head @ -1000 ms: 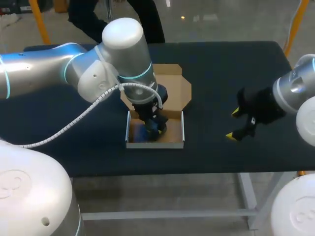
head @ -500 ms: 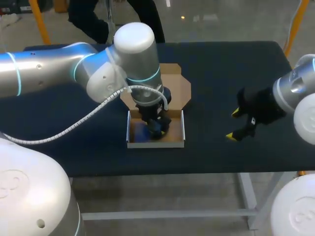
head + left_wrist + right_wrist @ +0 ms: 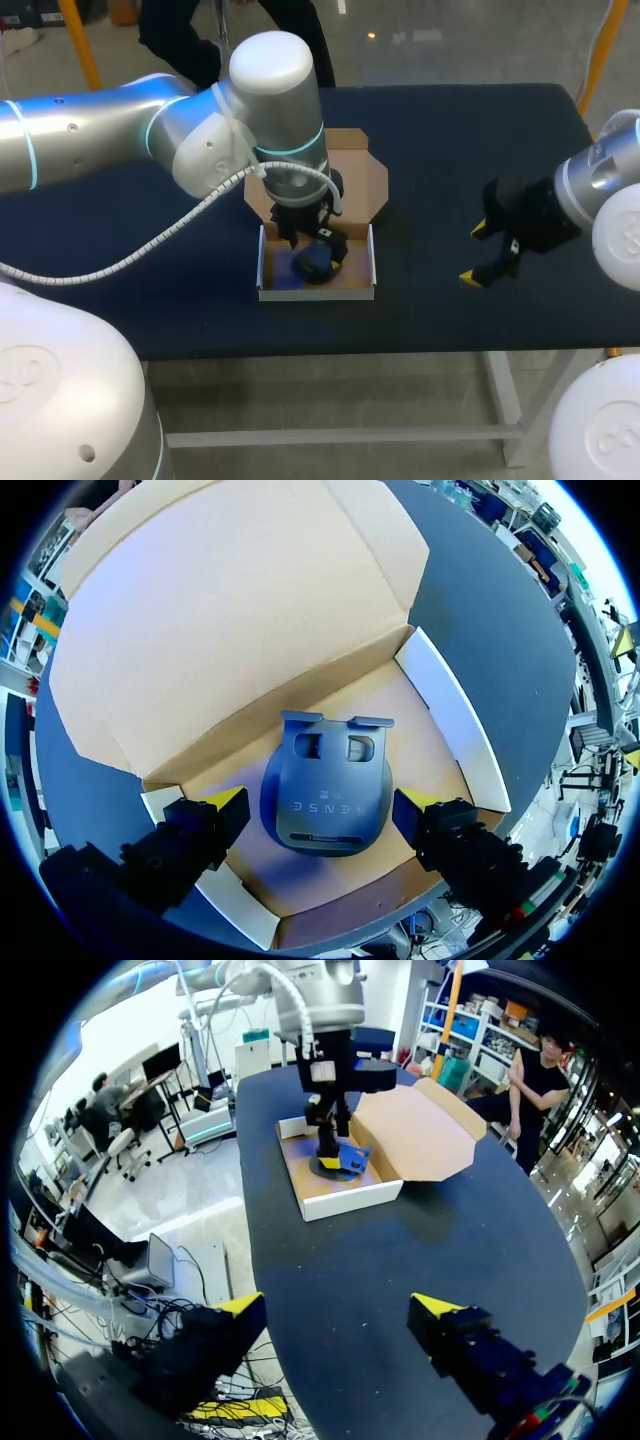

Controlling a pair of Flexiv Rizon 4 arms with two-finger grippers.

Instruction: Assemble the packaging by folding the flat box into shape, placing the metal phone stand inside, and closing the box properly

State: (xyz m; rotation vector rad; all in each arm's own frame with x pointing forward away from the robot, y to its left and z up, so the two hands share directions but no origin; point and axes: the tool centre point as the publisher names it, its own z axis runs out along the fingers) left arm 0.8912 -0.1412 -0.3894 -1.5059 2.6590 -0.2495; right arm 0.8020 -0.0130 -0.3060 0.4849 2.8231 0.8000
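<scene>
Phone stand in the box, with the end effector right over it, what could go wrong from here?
1. The left end effector's open fingers flank the phone stand closely; pulling up off-centre could snag and shift it.
2. The lid lies folded back behind the box; closing it while the left arm is over the box would likely hit the arm.
3. Nothing holds the box, so pushing the lid may slide it.
</scene>
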